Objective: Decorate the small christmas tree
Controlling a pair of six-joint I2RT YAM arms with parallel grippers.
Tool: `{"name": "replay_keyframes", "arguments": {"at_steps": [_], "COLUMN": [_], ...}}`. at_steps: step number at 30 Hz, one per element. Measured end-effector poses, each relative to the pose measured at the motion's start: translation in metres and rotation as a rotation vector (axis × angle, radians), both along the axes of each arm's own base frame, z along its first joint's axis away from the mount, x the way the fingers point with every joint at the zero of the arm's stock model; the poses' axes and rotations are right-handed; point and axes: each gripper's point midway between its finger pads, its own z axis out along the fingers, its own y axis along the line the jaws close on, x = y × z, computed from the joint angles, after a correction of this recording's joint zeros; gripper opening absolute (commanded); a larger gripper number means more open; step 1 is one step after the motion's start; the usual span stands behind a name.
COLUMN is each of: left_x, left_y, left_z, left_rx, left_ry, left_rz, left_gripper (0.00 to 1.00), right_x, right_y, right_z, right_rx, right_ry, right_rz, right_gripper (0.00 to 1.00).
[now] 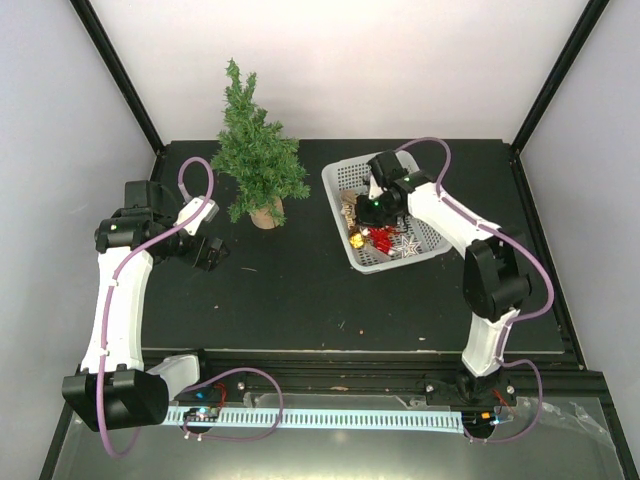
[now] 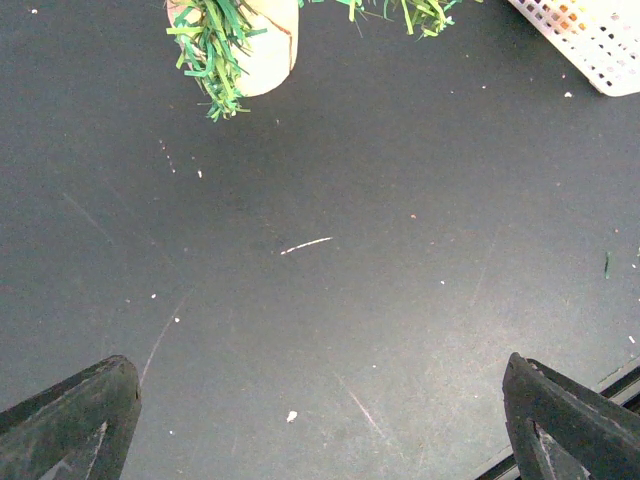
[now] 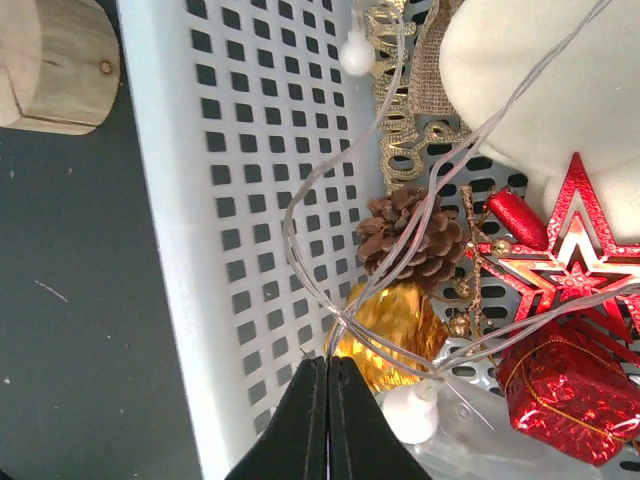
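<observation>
The right arm (image 1: 470, 240) rises from its base at the near edge, bends at a dark elbow and reaches back and left, its wrist tipped down into the white basket (image 1: 338, 222). The right gripper (image 3: 328, 362) has its fingers pressed together low over the basket's contents, and the thin clear wire of a light string (image 3: 300, 260) appears to be caught at their tips, looping up past a small white bulb (image 3: 410, 412). Beneath the wire lie a pine cone (image 3: 410, 240), a gold foil ornament (image 3: 390, 325), a red star (image 3: 570, 255) and a red gift box (image 3: 565, 395). The left arm (image 1: 115, 300) stands up from the near-left corner, folds at the elbow and turns rightward, holding the left gripper (image 2: 315, 380) high over the dark worktop (image 1: 300, 300) with its fingers spread wide and nothing between them. The small christmas tree (image 1: 255, 150) stands upright on its light-wood stump (image 1: 265, 213) toward the back of the worktop, left of centre, just beyond the left gripper and beside the basket, with a strip of worktop between stump and basket wall. A broad stretch of dark surface lies between the two arms, running from the tree to the near edge. Black frame posts (image 1: 115, 70) rise at the rear corners, with pale walls close on both sides.
</observation>
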Motion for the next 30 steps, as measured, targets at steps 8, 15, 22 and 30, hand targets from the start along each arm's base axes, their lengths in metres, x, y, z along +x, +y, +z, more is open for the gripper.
{"name": "replay_keyframes", "arguments": {"at_steps": [8, 15, 22, 30], "left_x": [0.000, 0.000, -0.001, -0.004], "left_y": [0.000, -0.001, -0.003, -0.003], "left_z": [0.000, 0.001, 0.003, 0.007], "left_rx": [-0.002, -0.007, -0.015, -0.013], "left_ry": [0.000, -0.002, -0.008, -0.026], "left_rz": [0.002, 0.000, -0.004, -0.004], "left_gripper": [0.99, 0.99, 0.99, 0.99], "right_x": [0.003, 0.019, 0.018, 0.018], "right_y": [-0.005, -0.016, -0.032, -0.052], "right_z": [0.033, 0.108, 0.155, 0.212], "right_rx": [-0.021, -0.050, -0.086, -0.115], "right_ry": [-0.052, -0.220, -0.323, -0.447], "right_rz": [0.003, -0.019, -0.055, -0.126], "right_gripper": [0.01, 0.01, 0.01, 0.01]}}
